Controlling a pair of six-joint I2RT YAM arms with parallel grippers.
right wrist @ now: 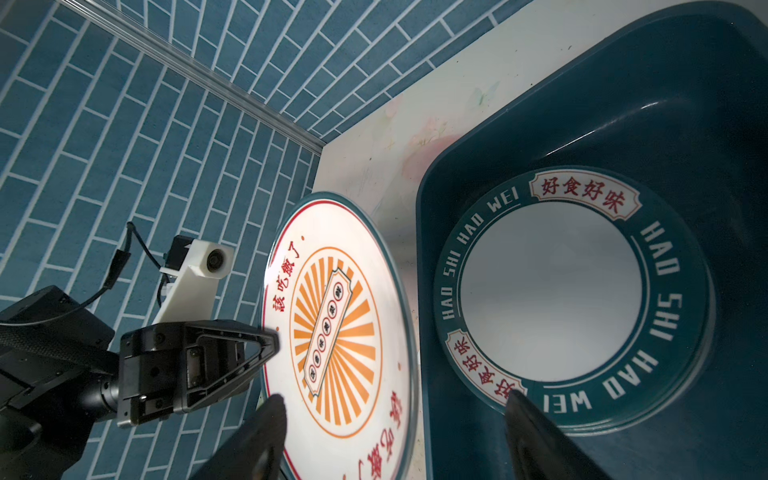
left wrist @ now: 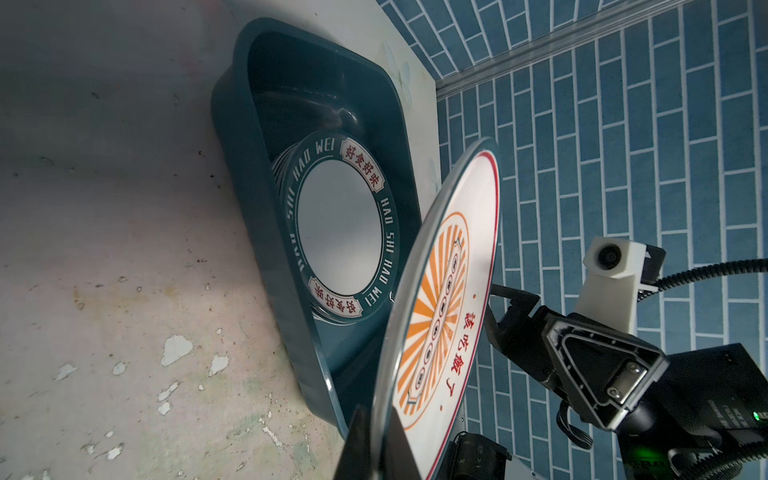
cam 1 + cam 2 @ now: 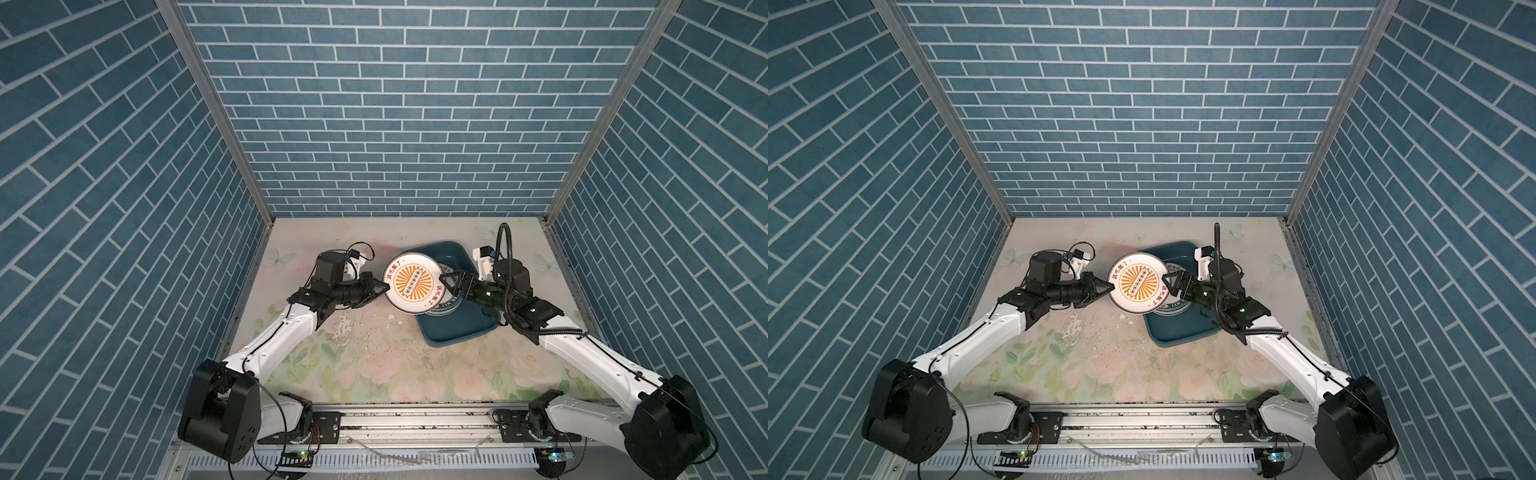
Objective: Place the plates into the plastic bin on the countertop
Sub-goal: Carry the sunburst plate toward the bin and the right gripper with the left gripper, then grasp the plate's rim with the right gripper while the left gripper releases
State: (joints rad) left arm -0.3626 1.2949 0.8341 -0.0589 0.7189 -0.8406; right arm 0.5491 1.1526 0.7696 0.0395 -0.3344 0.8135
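Observation:
A white plate with an orange sunburst centre hangs tilted above the near-left rim of the teal plastic bin. My left gripper is shut on that plate's left rim. The right gripper stands open at the opposite rim, one finger to each side of the plate's edge. Inside the bin lies a stack of plates topped by one with a dark teal lettered rim. The bin rests on the flowered countertop.
Blue brick walls close in the back and both sides. A metal rail runs along the front edge. The countertop shows worn, flaking patches left of the bin. The bin's near end holds no plates.

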